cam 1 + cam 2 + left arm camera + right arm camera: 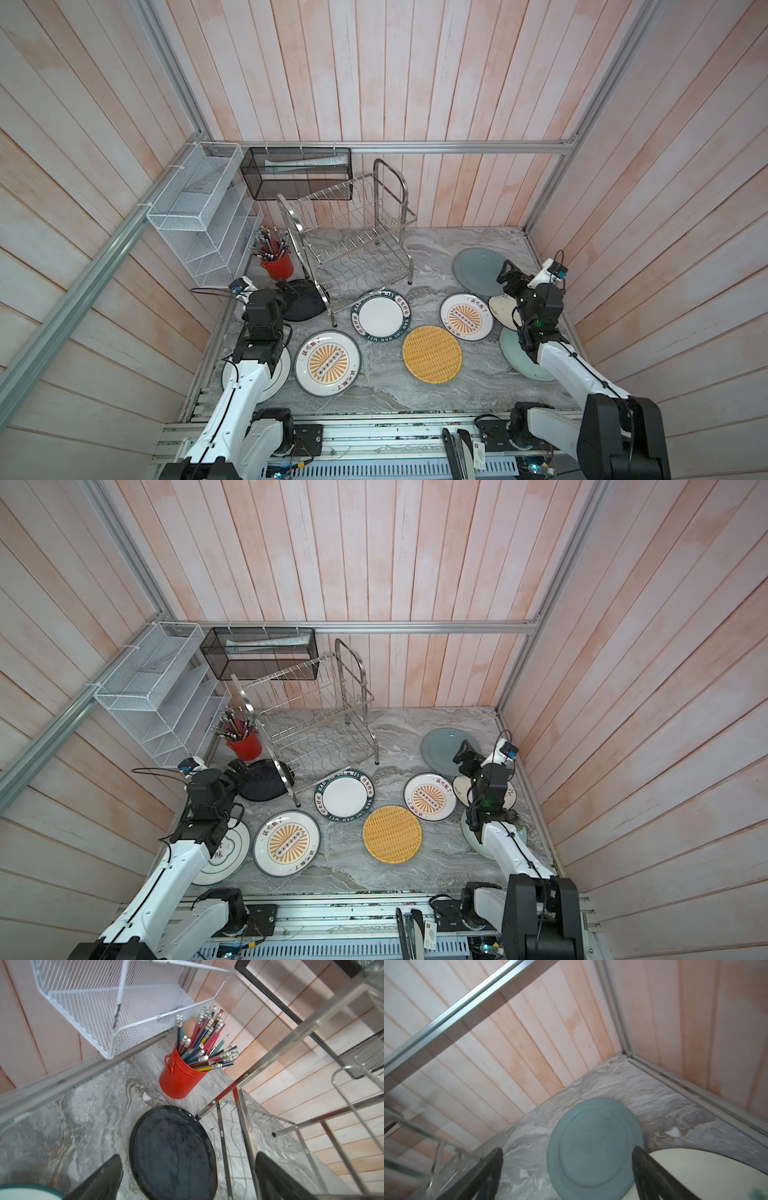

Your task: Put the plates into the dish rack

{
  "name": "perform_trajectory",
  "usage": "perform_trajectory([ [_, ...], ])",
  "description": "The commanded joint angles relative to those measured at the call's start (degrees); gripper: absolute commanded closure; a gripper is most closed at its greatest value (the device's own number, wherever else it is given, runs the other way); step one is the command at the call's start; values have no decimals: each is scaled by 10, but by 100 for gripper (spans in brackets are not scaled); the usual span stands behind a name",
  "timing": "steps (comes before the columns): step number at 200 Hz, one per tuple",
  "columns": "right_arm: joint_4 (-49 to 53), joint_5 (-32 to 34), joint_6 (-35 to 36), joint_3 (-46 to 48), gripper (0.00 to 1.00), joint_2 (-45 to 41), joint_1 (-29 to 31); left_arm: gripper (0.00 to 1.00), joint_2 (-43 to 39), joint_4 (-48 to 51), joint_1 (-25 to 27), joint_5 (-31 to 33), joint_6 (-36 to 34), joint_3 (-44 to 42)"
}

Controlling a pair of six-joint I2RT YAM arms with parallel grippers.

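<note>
Top views show the shiny stainless-steel wire dish rack (353,232) standing empty at the back of the grey marbled tabletop (386,386), its 2 tiers lined with upright prongs between arched tube frames. Every plate lies flat in front of it, among them a white orange-sunburst plate (327,363), a dark-lettered rim plate (381,316) and a yellow woven plate (432,354). The left gripper (289,289) hovers over a black glossy round plate (305,309) by the rack's near foot. The right gripper (508,272) hovers over a matte grey-blue round plate (473,270). The step in hand looks like the reach for a first pick.

Left wrist view: the left fingers (99,1180) stand spread and empty, with the smooth, glazed black plate below and between them. A red metal bucket of pencils (178,1078) sits just beyond.

Right wrist view: the right fingers (481,1176) are likewise spread wide, grasping nothing, above the grey-blue plate with its faintly ridged edge.

Next, I judge, comes a descent to catch a low rim lying flush on hard stone, then tipping the plate upright to slot it between prongs.
</note>
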State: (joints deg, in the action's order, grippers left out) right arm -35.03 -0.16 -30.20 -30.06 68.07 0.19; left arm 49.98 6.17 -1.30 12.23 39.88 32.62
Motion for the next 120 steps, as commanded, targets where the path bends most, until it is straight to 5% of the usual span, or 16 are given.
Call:
perform_trajectory([
  [1, 15, -143, 67, -49, 6, 53, 64, 0, -43, 68, -4, -149, 46, -2],
  [39, 106, -151, 239, -199, 10, 202, 197, 0, -36, 89, -5, -225, 15, 5],
  [76, 153, -143, 321, -320, 18, 317, 237, 3, 18, 115, -8, -288, 36, 28],
  [120, 185, -201, 338, -398, 29, 398, 239, 6, 46, 56, -13, -308, 92, 26],
])
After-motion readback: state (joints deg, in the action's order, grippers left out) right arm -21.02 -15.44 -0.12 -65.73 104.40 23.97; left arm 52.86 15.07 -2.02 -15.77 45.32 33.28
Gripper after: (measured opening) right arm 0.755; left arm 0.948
